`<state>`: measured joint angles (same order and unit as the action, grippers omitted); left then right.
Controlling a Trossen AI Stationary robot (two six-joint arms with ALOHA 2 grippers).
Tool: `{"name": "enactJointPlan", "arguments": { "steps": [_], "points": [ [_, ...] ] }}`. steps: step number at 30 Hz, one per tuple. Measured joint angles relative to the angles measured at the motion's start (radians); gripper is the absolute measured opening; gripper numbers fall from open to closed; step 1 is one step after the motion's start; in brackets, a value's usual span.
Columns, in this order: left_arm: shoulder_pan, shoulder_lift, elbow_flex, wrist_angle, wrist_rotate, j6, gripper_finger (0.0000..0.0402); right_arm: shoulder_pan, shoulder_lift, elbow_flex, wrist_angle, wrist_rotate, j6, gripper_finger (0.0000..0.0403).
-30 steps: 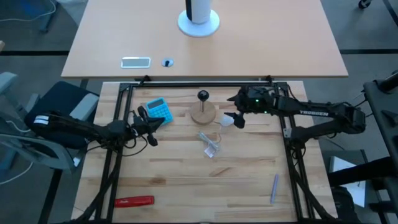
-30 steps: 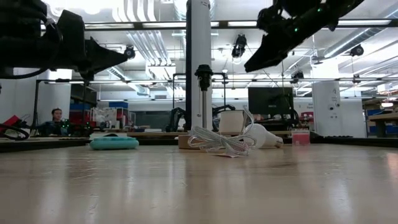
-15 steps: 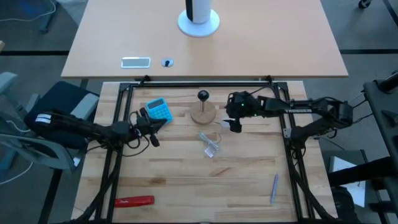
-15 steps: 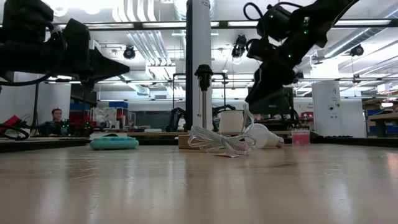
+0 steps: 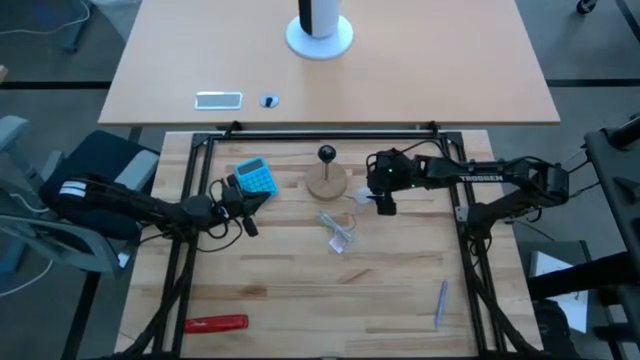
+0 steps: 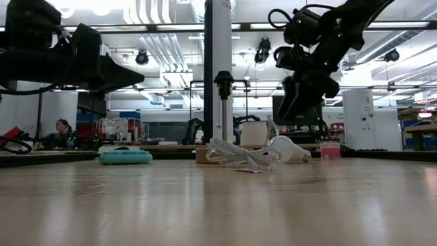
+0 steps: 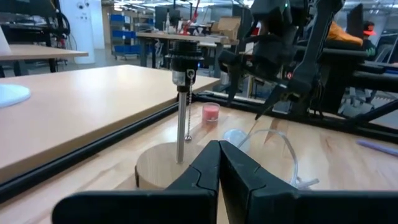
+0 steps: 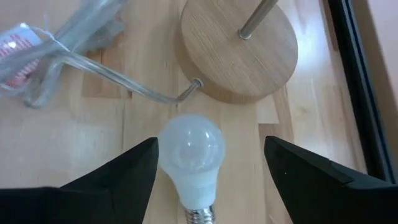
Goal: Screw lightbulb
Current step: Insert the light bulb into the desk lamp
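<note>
The lightbulb (image 8: 189,148), a small white globe with a silvery screw base (image 8: 199,215), lies on its side on the table beside the round wooden disc (image 8: 239,53) of the lamp stand, globe toward the disc. It also shows in the low view (image 6: 283,149). My right gripper (image 8: 211,180) is open, pointing down just above the bulb, with one finger on either side and neither touching it; it also shows in the high view (image 5: 385,198). My left gripper (image 7: 219,163) is shut and empty, left of the disc (image 5: 327,182). The lamp's socket (image 7: 182,55) stands on a thin pole.
A clear wrapper with a cord (image 5: 338,232) lies near the disc. A teal device (image 5: 256,176) sits far left, a red tool (image 5: 216,323) near left, a grey pen (image 5: 441,302) near right. A small pink-red round thing (image 7: 211,112) stands behind the bulb. Black frame rails (image 5: 462,215) border the board.
My right gripper has come down from high above the table and tipped to a steeper downward slant, ending just over the lightbulb. The bulb has stayed where it lay.
</note>
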<state>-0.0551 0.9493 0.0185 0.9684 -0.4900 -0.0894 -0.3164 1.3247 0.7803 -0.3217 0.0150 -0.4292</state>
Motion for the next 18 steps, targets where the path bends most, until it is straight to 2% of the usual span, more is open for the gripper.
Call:
{"name": "enactJointPlan", "arguments": {
  "steps": [6, 14, 18],
  "points": [
    [0.0, 0.031, 0.0, 0.015, 0.0, -0.022, 0.0, -0.003, 0.002, 0.0, -0.056, 0.095, -0.038, 0.0273],
    [0.0, 0.062, 0.0, 0.177, 0.0, 0.002, 0.0, -0.003, 0.021, 0.0, -0.092, 0.084, 0.004, 0.0248],
    [0.001, 0.069, 0.0, 0.232, 0.0, 0.006, 0.0, -0.003, 0.074, -0.002, -0.092, 0.082, 0.009, 0.0238]
  ]
}}
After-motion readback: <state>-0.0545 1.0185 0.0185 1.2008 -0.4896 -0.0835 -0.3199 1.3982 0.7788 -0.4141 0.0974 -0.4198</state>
